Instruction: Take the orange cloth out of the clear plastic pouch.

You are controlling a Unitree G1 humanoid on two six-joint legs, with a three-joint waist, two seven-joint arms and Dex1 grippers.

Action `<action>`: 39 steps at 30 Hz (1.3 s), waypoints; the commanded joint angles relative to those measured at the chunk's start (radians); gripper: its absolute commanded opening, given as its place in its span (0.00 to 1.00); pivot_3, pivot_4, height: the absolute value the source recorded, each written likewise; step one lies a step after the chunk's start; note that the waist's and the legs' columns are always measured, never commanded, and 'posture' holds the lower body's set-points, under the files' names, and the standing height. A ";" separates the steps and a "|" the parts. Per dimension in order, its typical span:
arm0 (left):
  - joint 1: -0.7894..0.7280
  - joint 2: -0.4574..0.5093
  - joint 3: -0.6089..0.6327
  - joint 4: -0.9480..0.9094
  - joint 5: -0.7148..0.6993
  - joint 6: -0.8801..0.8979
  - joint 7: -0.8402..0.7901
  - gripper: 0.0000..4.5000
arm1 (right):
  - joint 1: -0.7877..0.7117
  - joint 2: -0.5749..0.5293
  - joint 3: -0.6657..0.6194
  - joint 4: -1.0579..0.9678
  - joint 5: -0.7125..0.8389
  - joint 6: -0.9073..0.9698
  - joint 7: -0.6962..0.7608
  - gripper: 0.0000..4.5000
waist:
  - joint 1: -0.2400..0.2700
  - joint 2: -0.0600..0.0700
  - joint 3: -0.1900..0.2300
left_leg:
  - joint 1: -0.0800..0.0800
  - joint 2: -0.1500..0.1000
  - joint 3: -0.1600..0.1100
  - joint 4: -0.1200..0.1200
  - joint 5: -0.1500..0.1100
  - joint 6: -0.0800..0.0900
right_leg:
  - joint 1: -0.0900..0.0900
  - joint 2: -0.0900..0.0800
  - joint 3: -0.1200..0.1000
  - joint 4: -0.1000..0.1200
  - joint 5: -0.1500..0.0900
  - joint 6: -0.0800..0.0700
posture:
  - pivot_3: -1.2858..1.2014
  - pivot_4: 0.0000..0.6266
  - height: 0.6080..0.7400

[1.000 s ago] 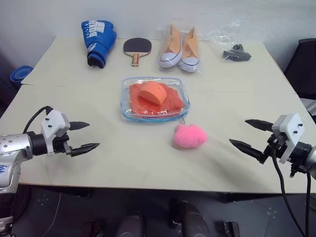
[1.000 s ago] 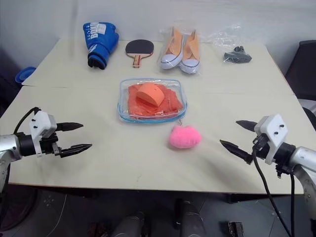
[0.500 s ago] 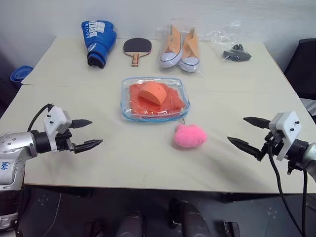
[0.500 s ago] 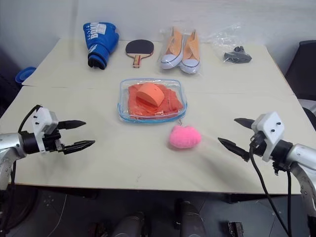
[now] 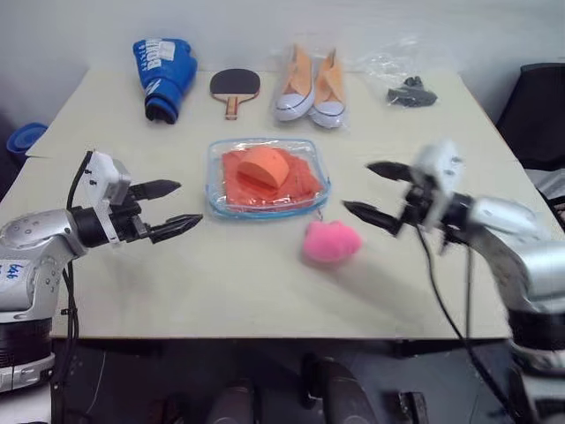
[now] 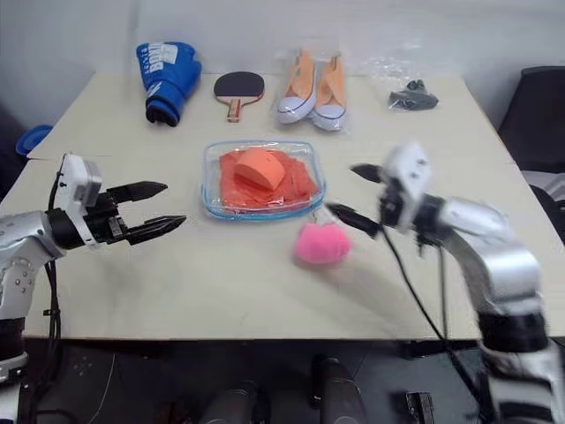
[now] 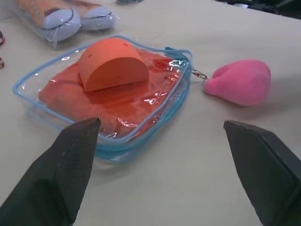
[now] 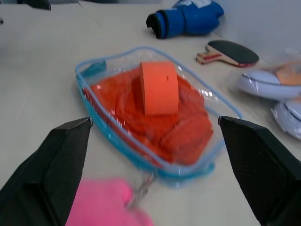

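Your right tool [image 5: 375, 189], open and empty, has swung in from the frame's right edge toward the pouch [image 5: 267, 177]; left tool [image 5: 172, 208] open too; cloth [image 5: 300, 179] still inside.

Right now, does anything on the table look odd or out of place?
Yes: a rigid orange half-round block rests on top of the clear blue-edged plastic pouch, over the crinkled orange cloth inside. A fluffy pink pompom hangs from the zipper by a chain.
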 commanded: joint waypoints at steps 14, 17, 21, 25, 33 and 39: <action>0.111 0.014 0.036 -0.085 0.054 -0.072 0.062 0.99 | -0.539 0.413 0.041 1.112 -0.249 -0.387 -0.083 1.00 | -0.012 0.001 0.000 | -0.005 0.001 -0.004 0.001 0.000 0.000 | -0.001 -0.002 -0.005 -0.003 0.000 -0.001 | 0.52 0.24 1.00; 0.116 0.011 0.040 -0.093 0.053 -0.071 0.079 0.99 | -0.558 0.429 0.014 1.164 -0.251 -0.401 -0.074 1.00 | -0.015 0.001 0.000 | -0.004 0.001 -0.004 0.001 0.000 -0.001 | -0.001 -0.002 -0.005 -0.001 0.000 -0.001 | 0.52 0.24 1.00; 0.112 0.012 0.035 -0.096 0.052 -0.075 0.089 0.99 | -0.582 0.446 -0.013 1.228 -0.268 -0.414 -0.092 1.00 | -0.017 0.001 0.001 | -0.004 0.001 -0.004 0.001 0.001 -0.001 | -0.001 -0.002 -0.004 -0.001 0.000 -0.001 | 0.52 0.24 1.00; 0.087 0.009 0.021 -0.086 0.057 -0.082 0.095 0.99 | -0.599 0.468 -0.030 1.278 -0.285 -0.415 -0.131 1.00 | -0.020 0.001 0.001 | -0.004 0.001 -0.004 0.001 0.001 -0.001 | -0.001 -0.002 -0.004 -0.001 -0.001 -0.001 | 0.52 0.24 1.00; 0.056 0.000 0.003 -0.064 0.070 -0.099 0.096 1.00 | -0.610 0.485 -0.049 1.327 -0.328 -0.427 -0.161 0.78 | -0.027 0.002 0.001 | -0.004 0.001 -0.004 0.001 0.001 -0.001 | -0.001 -0.002 -0.005 -0.001 -0.001 -0.001 | 0.52 0.24 1.00; 0.039 -0.011 -0.014 -0.051 0.075 -0.109 0.091 1.00 | -0.609 0.483 -0.056 1.324 -0.347 -0.434 -0.139 0.45 | -0.034 0.002 0.001 | -0.004 0.001 -0.005 0.000 0.001 -0.001 | -0.001 -0.002 -0.005 -0.001 -0.001 -0.001 | 0.52 0.24 1.00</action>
